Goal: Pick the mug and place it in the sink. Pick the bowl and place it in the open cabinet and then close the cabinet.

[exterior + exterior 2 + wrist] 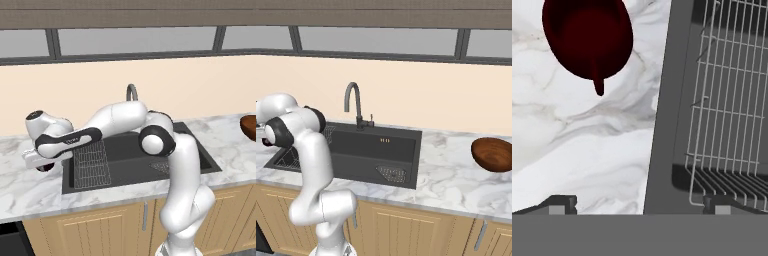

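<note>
1. Marble counter (30, 192), white with grey veins, runs across the lower half of both base views and covers the left side of the hand view.
2. White arm (182, 180) rises at the lower right of the left base view, bends over the basin and reaches to the left edge of the frame.
3. Dark grey sink (401, 145) sits in the counter at the centre of both base views. In the hand view its rim runs top to bottom just right of centre.
4. Wire rack (732, 100) lies in the sink's left half; in the hand view it fills the right side.
5. Curved dark faucet (353, 102) stands behind the basin, upper left of centre in the right base view.
6. Reddish-brown bowl (492, 154) rests on the counter at the right edge of the right base view, well apart from the sink; its edge also shows at the right border of the left base view.
7. Dark red mug (587, 37) stands on the marble at the upper left of the hand view, beside the sink's left rim, its handle pointing down the frame.
8. Gripper (639, 204) hangs above the counter with its jaws spread fully wide and holding nothing: one fingertip shows at the lower left of the hand view, the other at the lower right over the rack, and the mug is apart from both.
</note>
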